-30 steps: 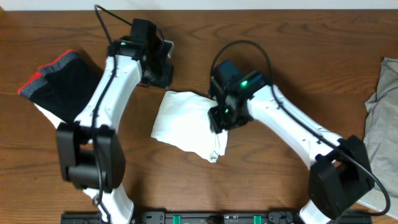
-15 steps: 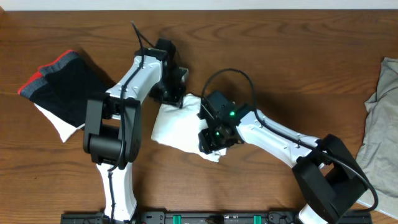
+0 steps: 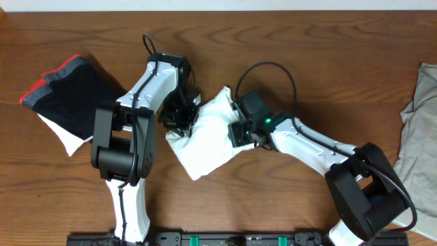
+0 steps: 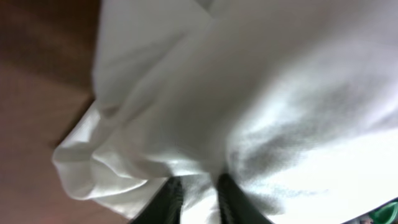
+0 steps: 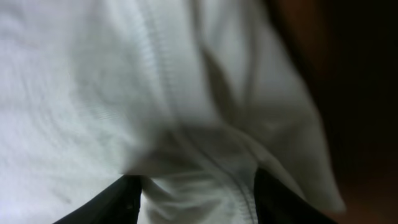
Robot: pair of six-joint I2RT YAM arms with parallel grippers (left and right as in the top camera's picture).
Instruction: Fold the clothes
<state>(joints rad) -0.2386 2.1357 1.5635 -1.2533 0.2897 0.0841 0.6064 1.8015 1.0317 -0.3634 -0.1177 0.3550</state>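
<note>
1. My left claw is nipped down on a fold of the white T-shirt. Its two dark fingers stand close together at the bottom of my left wrist view, with a thin ridge of cloth caught between them.
2. My right claw has its fingers set wide apart, and a thick bunch of the same shirt, with a stitched seam running down it, fills the gap. I cannot tell whether it is clamped on that bunch or only standing around it.
3. Both wrist views are blurred and almost wholly white cloth. I can make out no lettering or tag in them.
4. From overhead, the T-shirt lies crumpled in the middle of the wooden table, between my two arms. My left claw is at its left edge and my right claw at its right edge. One corner points up toward the far side and another down toward my base.
5. Farther left, well apart from the shirt, a dark garment with red trim lies on the table, with a bit of white cloth showing beneath it.
6. At the far right edge lies a grey cloth, partly out of view.
</note>
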